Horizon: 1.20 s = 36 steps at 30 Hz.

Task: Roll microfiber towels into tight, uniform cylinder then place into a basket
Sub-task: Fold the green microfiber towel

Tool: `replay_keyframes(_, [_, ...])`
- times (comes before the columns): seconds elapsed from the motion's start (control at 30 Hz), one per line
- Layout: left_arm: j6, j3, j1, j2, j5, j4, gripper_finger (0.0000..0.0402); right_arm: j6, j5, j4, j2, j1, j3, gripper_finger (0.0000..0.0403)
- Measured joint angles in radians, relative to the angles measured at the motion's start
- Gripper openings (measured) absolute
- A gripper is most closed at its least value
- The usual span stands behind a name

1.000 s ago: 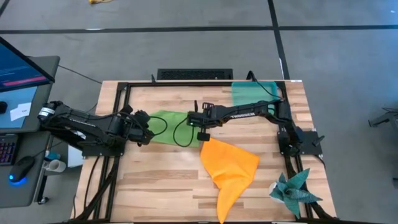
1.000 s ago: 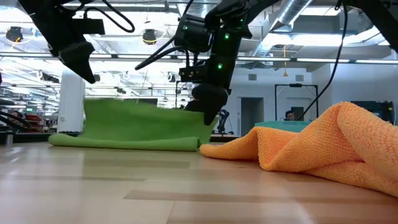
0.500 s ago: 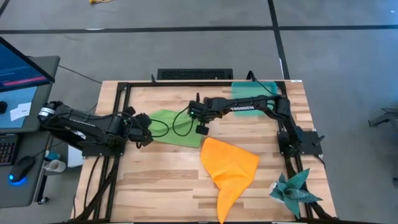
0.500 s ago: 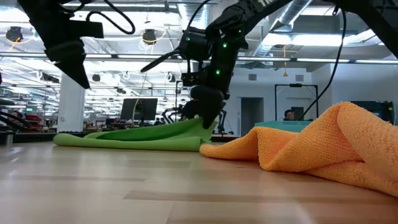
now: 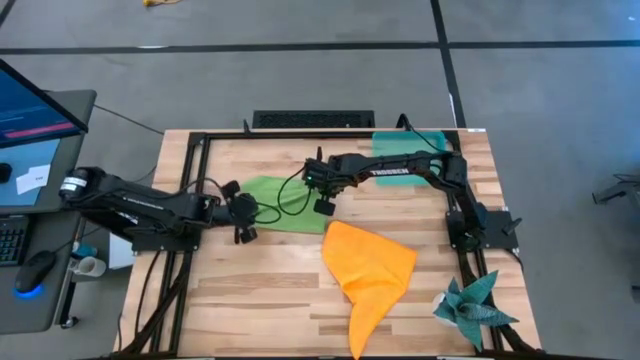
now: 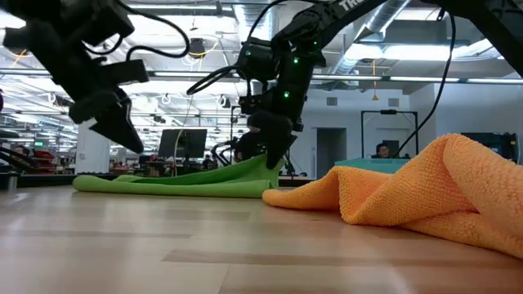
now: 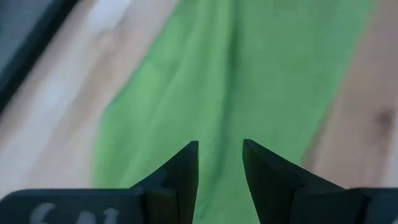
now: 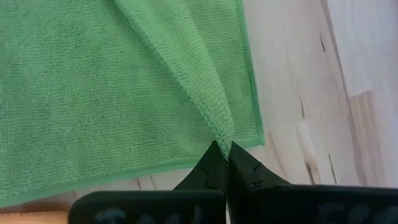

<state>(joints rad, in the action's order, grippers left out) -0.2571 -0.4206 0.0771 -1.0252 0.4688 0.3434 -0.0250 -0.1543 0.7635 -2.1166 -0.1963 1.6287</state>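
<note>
One towel [image 5: 275, 203] lies mid-table between both end effectors, the other towel [image 5: 370, 270] nearer front, basket [image 5: 412, 150] far-right.

The left arm reached in low from the table's left edge, its left gripper [image 5: 243, 213] held above the tabletop with a clear gap between its two dark fingers [image 7: 182, 174]. The right arm stretched from the right side toward the middle, its right gripper [image 5: 322, 196] pointed downward, fingers pinched together on a fold of green towel [image 8: 124, 81].
</note>
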Motion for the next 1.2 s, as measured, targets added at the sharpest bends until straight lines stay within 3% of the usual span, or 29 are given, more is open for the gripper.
replay_keyframes(0.13, [0.066,0.054,-0.041,-0.016,-0.108,-0.14,0.0118,0.0,0.0,0.001,0.0,0.0,0.0,0.001])
replay_keyframes(0.23, [0.074,0.06,-0.06,-0.044,-0.135,-0.143,0.0118,0.0,0.0,0.002,0.0,-0.001,0.0,0.001])
replay_keyframes(0.53, [0.16,0.06,-0.066,-0.19,0.028,-0.141,0.0118,0.0,0.0,0.007,0.0,0.0,0.0,0.001])
replay_keyframes(0.8, [0.161,0.058,-0.066,-0.291,0.075,-0.185,0.0118,0.0,0.0,0.008,0.0,0.0,0.0,0.001])
replay_keyframes(0.97, [0.162,0.05,-0.056,-0.274,0.17,-0.167,0.0101,-0.001,-0.001,0.028,0.0,0.004,0.001,0.001])
replay_keyframes(1.2, [0.168,0.013,-0.056,-0.182,0.167,-0.118,0.0044,-0.003,0.0,0.046,0.001,0.005,0.001,0.001])
